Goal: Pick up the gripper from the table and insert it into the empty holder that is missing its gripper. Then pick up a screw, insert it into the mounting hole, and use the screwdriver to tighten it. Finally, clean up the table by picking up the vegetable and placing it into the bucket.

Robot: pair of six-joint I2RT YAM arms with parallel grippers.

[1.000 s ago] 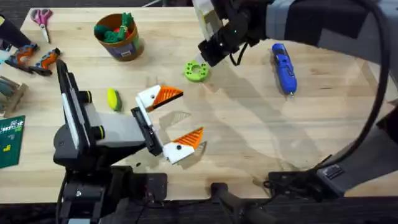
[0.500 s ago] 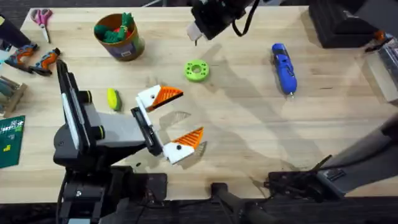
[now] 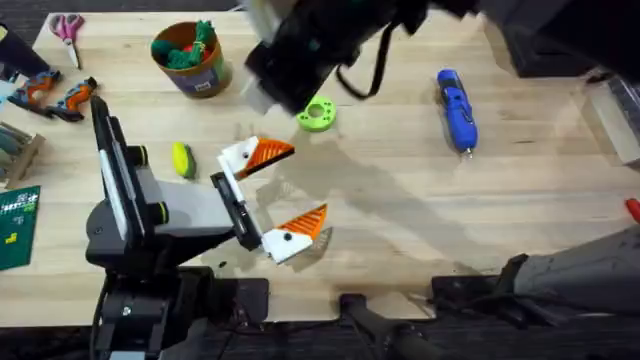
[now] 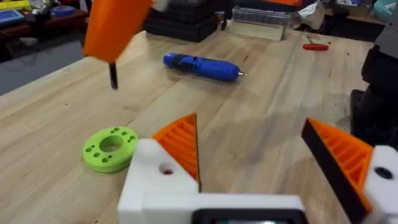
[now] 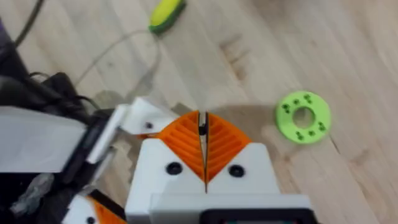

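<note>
Our right gripper [image 5: 203, 134] is clamped on the screw [image 4: 113, 76] above the worktop [image 3: 400, 220], near the green ring [image 3: 316, 114]. Our left gripper [image 3: 305, 182] rests spread apart. Pinched so thinly, the screw could tilt, miss the mounting hole [image 4: 166, 168] and drop.

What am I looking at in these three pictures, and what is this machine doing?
These show two robot arms at a wooden table. One picture looks down from above; the other two come from small cameras on each arm's wrist. The left hand, white fingers with orange ribbed pads, rests open and holds nothing. The right hand is shut on a thin dark pin, probably a screw, above a green ring disc. Also on the table: a blue powered screwdriver, a yellow-green toy vegetable, a bucket of toy vegetables, pink scissors and orange-handled pliers.
</note>
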